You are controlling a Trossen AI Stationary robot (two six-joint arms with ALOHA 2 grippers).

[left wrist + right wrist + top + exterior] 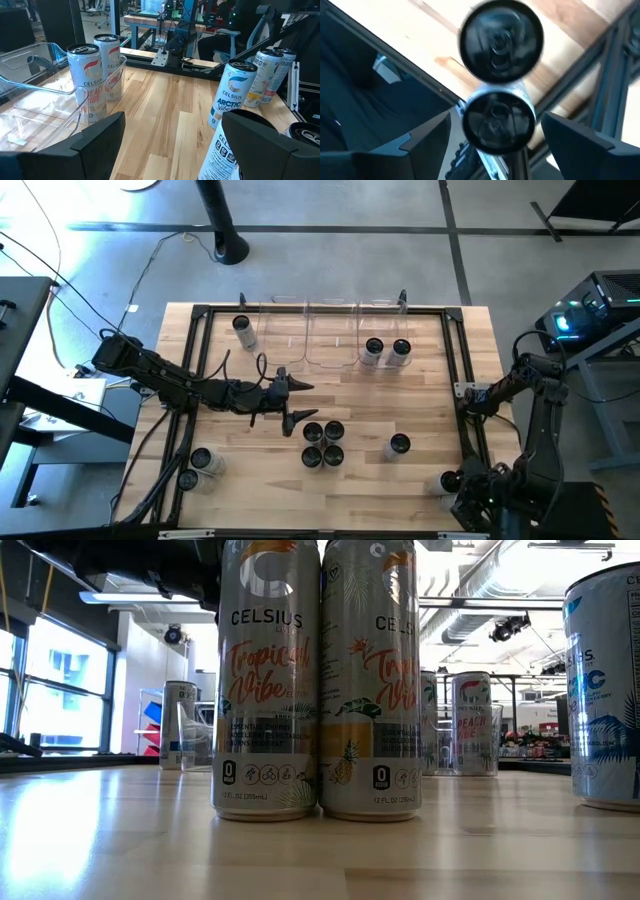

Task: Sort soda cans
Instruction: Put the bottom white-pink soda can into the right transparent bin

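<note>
Light wooden table (420,395) with a black frame carries your cans. Your left gripper (297,402) is near the middle, fingers spread wide, holding nothing, just beside a cluster of four dark-topped soda cans (322,444). Your right gripper (492,145) is at the near right corner, open wide above a silver can with a dark top (497,122), not squeezing it. Two white cans (386,351) stand in the rightmost clear plastic bin (383,308).
</note>
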